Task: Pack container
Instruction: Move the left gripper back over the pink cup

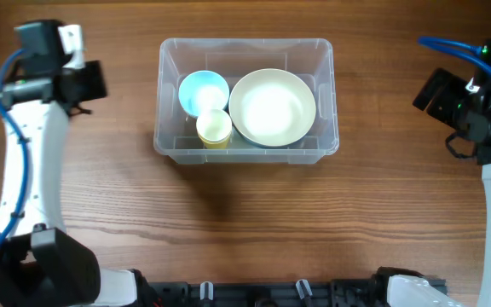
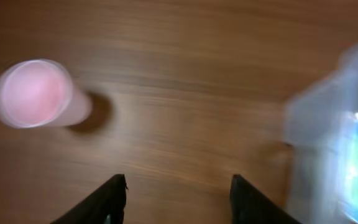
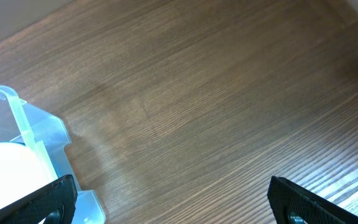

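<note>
The container (image 1: 245,155), a large clear plastic bin, stands at the table's middle back. Inside it are a pale blue bowl (image 1: 203,91), a yellow cup (image 1: 214,128) and a big cream bowl (image 1: 272,107). My left gripper (image 1: 90,83) hangs left of the bin; in the blurred left wrist view it (image 2: 179,183) is open over bare wood, with a pink cup (image 2: 33,93) ahead to its left and the container (image 2: 316,143) to its right. The pink cup is hidden in the overhead view. My right gripper (image 1: 433,92) is right of the bin, open wide (image 3: 173,186) and holding nothing.
The wooden table (image 1: 245,222) runs bare in front of the bin. The right wrist view catches the container's corner (image 3: 36,124) and the cream bowl (image 3: 5,168) at its lower left. Both arm bases stand at the near edge.
</note>
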